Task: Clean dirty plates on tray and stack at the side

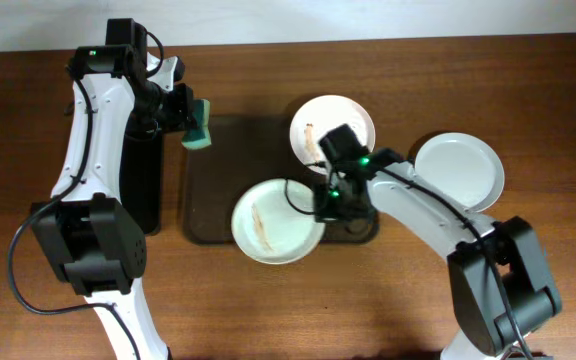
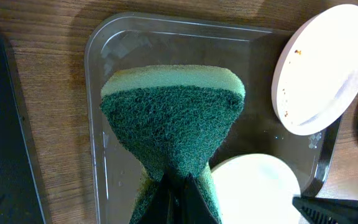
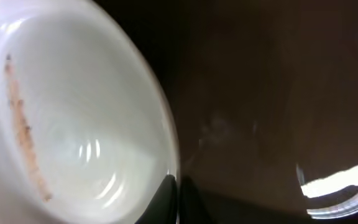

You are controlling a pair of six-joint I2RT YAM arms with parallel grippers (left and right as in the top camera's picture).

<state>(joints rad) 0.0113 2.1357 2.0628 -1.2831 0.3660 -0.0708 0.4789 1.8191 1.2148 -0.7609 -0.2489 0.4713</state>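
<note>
While the right pincer (image 1: 326, 203) seems clenched on its rim, the streaked round white plate (image 1: 268, 225) lies lower-centre on the dark brown rectangular tray (image 1: 203, 170), lower-right of the left pincer (image 1: 192, 122) gripping a green sponge (image 1: 201, 127).

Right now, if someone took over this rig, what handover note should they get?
Left gripper: shut on the green sponge, above the far left corner of the tray.
Right gripper: shut on the rim of the front plate, which is streaked and overhangs the tray's near edge.
Back plate: streaked, at the tray's far right corner.
Done: the clean plate lies on the table to the right, off the tray, with no streaks visible.
Left: scrub both streaked plates and stack them on the clean one.
</note>
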